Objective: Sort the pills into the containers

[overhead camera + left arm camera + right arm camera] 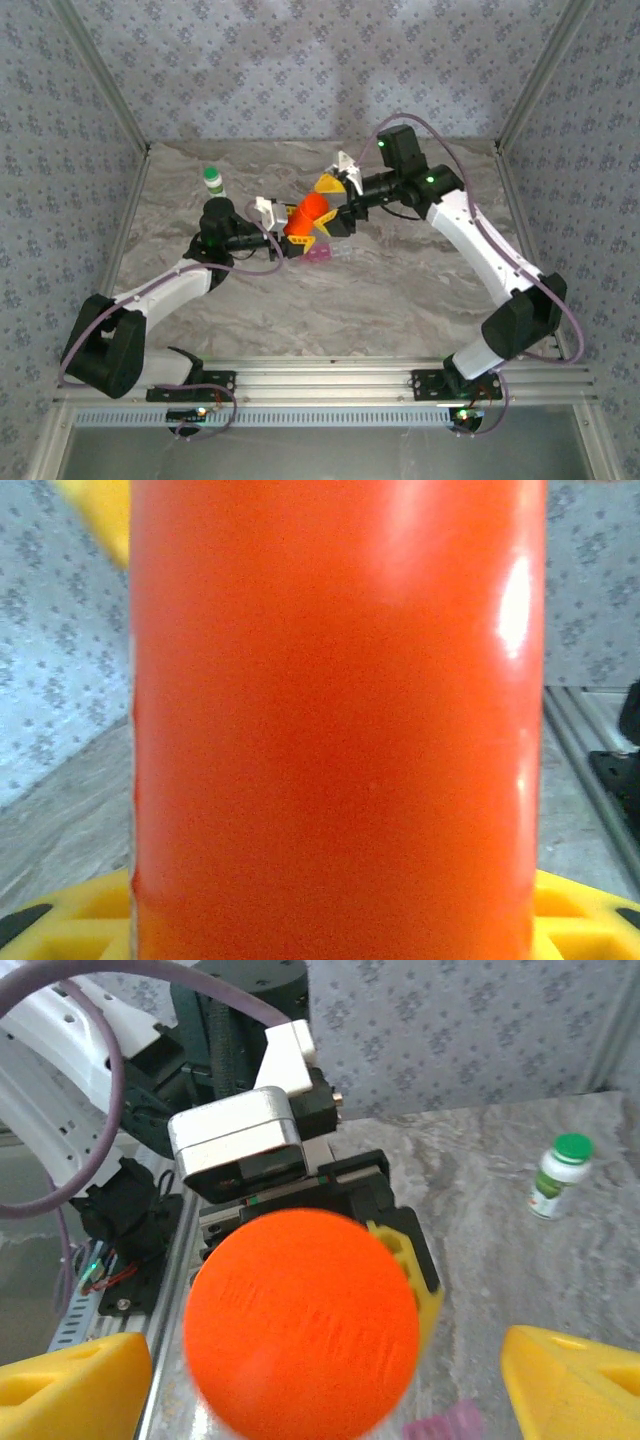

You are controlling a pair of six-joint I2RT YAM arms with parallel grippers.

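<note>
marble-look table (400, 290) walled on three sides, near half open, left gripper (298, 236) clamped on orange bottle (308, 213) mid-table, right gripper (338, 205) spread wide facing its end, green-capped white bottle (558, 1175) well apart, label unreadable, pink-ended pill box (322, 254) on the table under the grippers

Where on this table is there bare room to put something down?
The widest bare patch of table lies near the rail, between the left arm and the right arm. Another runs along the back wall, right of the green-capped bottle. The middle is crowded: the left fingers hold an orange bottle, with the right fingers beside it, by the pill box.
</note>
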